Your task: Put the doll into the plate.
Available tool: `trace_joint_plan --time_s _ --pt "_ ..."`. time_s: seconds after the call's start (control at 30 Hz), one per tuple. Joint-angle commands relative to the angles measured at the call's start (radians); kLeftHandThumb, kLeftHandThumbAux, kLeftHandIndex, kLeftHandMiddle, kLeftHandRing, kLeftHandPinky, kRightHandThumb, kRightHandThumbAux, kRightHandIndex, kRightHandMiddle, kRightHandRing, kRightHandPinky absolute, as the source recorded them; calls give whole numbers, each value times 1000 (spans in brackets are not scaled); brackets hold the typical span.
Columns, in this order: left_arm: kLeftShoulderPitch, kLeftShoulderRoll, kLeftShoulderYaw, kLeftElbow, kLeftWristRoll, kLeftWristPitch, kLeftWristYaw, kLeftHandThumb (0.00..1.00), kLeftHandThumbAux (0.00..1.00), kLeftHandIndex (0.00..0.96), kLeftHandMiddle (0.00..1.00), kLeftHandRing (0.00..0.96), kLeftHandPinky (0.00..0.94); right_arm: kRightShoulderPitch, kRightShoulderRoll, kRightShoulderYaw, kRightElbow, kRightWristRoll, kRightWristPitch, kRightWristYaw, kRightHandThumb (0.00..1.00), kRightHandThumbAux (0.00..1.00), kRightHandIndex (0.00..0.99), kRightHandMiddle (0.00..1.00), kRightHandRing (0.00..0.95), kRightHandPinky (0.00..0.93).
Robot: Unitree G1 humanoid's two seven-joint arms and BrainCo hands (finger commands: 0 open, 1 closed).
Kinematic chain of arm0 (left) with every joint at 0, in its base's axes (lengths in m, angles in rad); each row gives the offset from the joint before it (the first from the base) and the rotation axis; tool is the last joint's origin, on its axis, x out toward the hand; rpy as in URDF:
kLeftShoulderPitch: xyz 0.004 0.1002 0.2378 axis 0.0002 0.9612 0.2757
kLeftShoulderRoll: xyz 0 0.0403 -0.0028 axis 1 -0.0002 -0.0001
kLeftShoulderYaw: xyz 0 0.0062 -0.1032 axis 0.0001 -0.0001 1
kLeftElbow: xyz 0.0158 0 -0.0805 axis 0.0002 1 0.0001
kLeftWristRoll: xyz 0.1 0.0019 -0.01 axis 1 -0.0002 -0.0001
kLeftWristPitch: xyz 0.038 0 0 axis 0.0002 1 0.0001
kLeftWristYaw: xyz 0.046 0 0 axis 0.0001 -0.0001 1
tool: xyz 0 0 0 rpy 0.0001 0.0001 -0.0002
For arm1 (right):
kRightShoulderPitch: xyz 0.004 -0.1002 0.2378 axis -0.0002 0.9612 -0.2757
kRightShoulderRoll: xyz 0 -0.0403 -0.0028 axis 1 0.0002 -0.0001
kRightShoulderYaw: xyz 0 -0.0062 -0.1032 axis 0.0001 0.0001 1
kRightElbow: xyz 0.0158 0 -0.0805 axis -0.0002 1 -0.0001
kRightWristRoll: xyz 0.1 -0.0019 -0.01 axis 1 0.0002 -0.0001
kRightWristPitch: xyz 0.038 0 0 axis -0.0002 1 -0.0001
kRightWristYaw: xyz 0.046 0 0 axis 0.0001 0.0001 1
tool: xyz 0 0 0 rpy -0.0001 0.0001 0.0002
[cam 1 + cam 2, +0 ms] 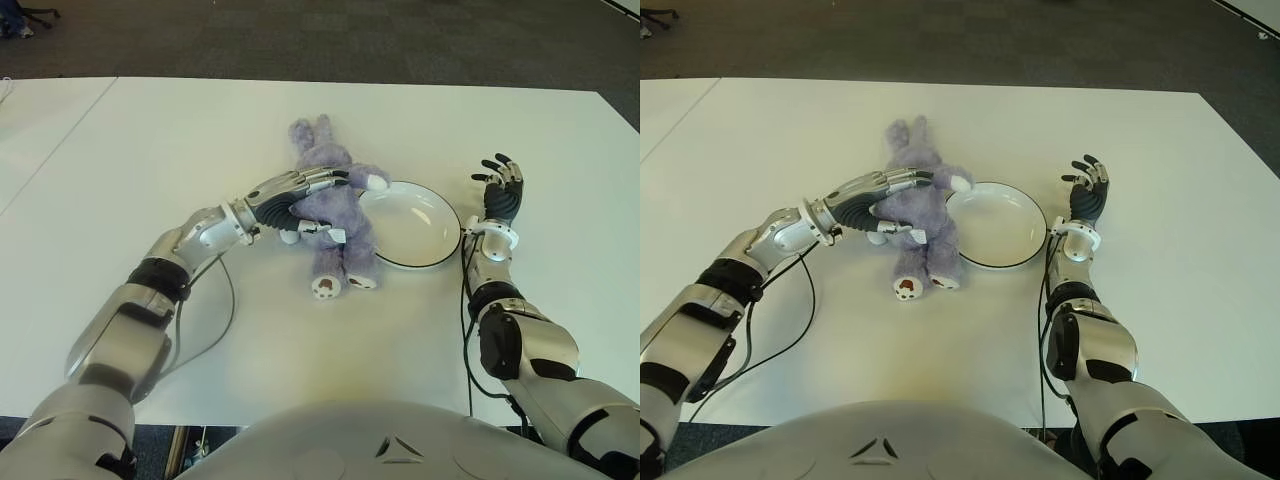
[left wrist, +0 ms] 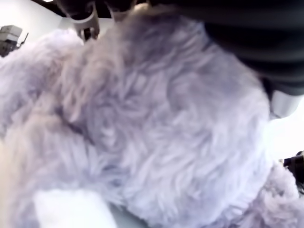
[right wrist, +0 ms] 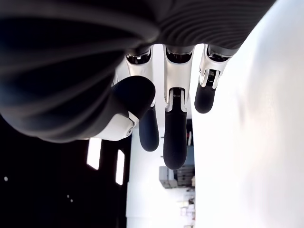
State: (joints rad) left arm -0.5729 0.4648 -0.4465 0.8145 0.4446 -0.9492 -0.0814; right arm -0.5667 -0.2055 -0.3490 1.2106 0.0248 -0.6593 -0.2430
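The white tabletop (image 1: pixel 180 140) carries everything; on it, near the middle, lies the doll (image 1: pixel 335 215), a purple plush rabbit on its back with its ears pointing away from the robot and its feet towards it; just to its right sits the white plate (image 1: pixel 440 228), a shallow dish with a dark rim, and the doll's right-side paw reaches the plate's far-left edge, though the body is wholly outside it; so the plate holds nothing yet, and the main part of the task is not done.

The left hand (image 1: pixel 295 192) is laid across the doll's chest, fingers stretched over the plush and the thumb under its side; its wrist view is filled with purple fur pressed close; the fingers look to be around the body rather than firmly closed, so I judge the grasp as being taken, not proven; whether the doll is lifted off the tabletop at all cannot be told.

The right hand (image 1: pixel 500 195) shows just right of the plate, fingers spread and upright, holding nothing.

What is left, as I judge it: secure the hold, carry the doll rightwards over the rim, and release it.
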Motion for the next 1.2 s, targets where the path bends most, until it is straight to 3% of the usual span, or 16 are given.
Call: trace_joint_plan --time_s 0.03,0.17,0.3,0.33,0.37,0.4,0.43,0.57,0.83,1.1,1.2 --pt "16 -92 -51 182 24 61 -93 283 394 0 0 22 198 213 135 -10 132 19 71 27 1000 660 201 276 460 121" --pt "16 -104 -54 222 42 60 -47 267 402 0 0 26 168 214 130 -16 134 23 79 41 1000 660 193 273 460 137" --pt "7 -116 -57 262 64 67 5 298 426 103 23 117 277 216 127 -20 135 24 83 49 1000 660 192 265 461 177" --pt "5 -117 -58 271 69 70 18 333 425 179 133 246 384 216 127 -20 135 24 82 49 1000 660 191 262 461 159" --pt "-12 -125 -68 305 89 98 48 342 425 198 160 279 412 217 127 -20 135 22 80 42 1000 660 191 261 461 155" --pt "-26 -130 -78 333 108 124 77 391 420 354 365 420 496 217 127 -19 134 20 79 35 1000 660 189 256 461 134" --pt "-36 -134 -87 352 121 140 97 437 423 499 588 604 641 218 128 -19 134 18 78 29 1000 660 186 255 461 121" --pt "-39 -135 -109 378 154 178 170 486 478 609 733 741 765 219 128 -18 134 13 76 21 1000 660 183 250 461 112" --pt "-24 -106 -178 351 262 250 406 702 664 749 846 840 854 218 131 -25 134 18 80 33 1000 660 185 252 461 120" --pt "-41 -91 -215 349 318 301 542 696 708 858 941 904 902 214 135 -35 134 29 85 52 1000 660 182 267 460 208" --pt "-43 -91 -219 354 320 309 569 682 715 879 958 911 902 213 136 -39 134 33 84 58 1000 661 184 268 460 193"
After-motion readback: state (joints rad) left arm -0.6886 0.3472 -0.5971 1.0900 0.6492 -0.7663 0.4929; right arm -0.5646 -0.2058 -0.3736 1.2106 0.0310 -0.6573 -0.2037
